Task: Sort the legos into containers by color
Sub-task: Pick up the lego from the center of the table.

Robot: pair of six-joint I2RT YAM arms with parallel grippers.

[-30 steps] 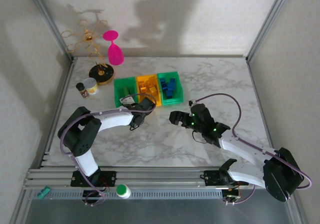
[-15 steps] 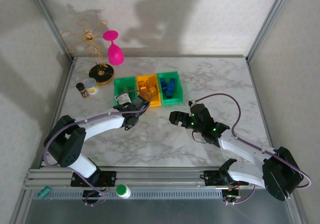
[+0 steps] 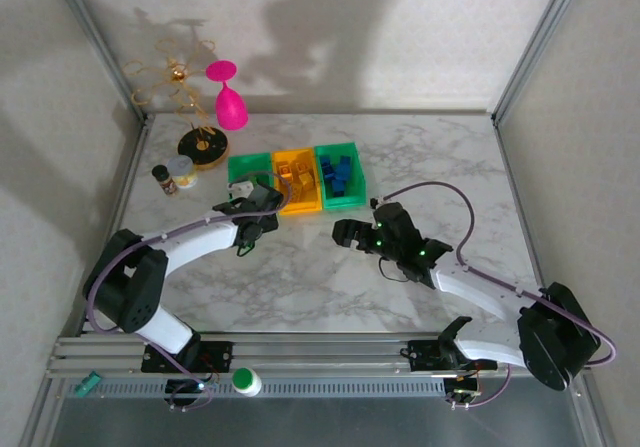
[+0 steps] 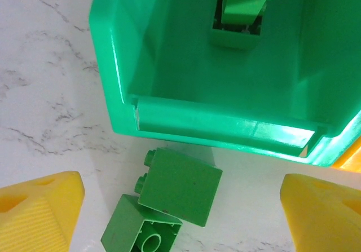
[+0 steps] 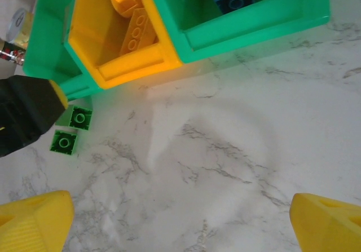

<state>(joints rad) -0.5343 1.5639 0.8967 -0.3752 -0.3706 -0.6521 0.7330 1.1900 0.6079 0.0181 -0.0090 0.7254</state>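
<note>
1: One table (image 3: 430, 167), marble. Three bins stand in a row on its far half, side by side: left bin (image 4: 214, 125) green, yellow bin (image 5: 135, 60) in the middle, right bin (image 5: 248, 23) green. Confirm?

2: Confirmed. The left gripper (image 3: 255, 207) hangs over the near wall of the left bin, jaws spread wide, gripping nothing. The right gripper (image 3: 345, 235) is over bare marble in front of the yellow and right bins, jaws likewise released, empty.

1: Contents?

2: Yellow bin holds orange bricks (image 5: 138, 29), count unclear. Right bin holds blue bricks (image 3: 337, 174). Left bin holds green bricks (image 4: 242, 9), away from its near wall.

1: Anything unsorted?

2: Two loose bricks (image 4: 180, 187), both green, on the table just outside the left bin's near wall. They touch each other; the nearer one is tipped, hollow underside showing. Both sit below the gap between the left fingers (image 4: 39, 207), apart from either one.
</note>
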